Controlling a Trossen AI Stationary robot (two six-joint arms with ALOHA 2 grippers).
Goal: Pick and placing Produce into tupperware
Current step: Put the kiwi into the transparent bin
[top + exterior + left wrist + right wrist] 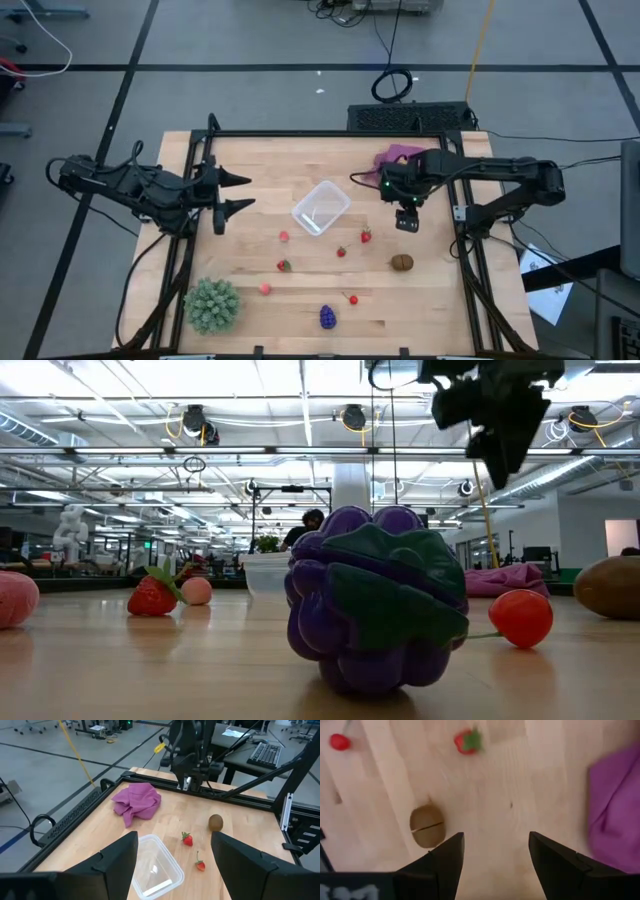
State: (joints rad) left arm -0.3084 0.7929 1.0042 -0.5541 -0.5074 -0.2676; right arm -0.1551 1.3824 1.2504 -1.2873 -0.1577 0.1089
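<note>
The clear square tupperware [321,207] stands empty at mid-table. The produce lies loose on the wood nearer the front edge: small red and pink berries [284,237] [366,236], a brown oval [402,263] and a purple grape bunch [328,317]. My left gripper [238,192] hovers open, about level, left of the tupperware [155,867]. My right gripper [407,222] hangs open above the table, pointing down, right of the tupperware. The brown oval [426,826] lies on the table beside its fingers and a strawberry [466,741] farther off.
A magenta cloth [400,155] lies bunched at the far right, close to my right arm. A green spiky ball plant [212,304] sits at the near left corner. A dark frame rail [300,135] edges the table. Bare wood lies between the tupperware and the berries.
</note>
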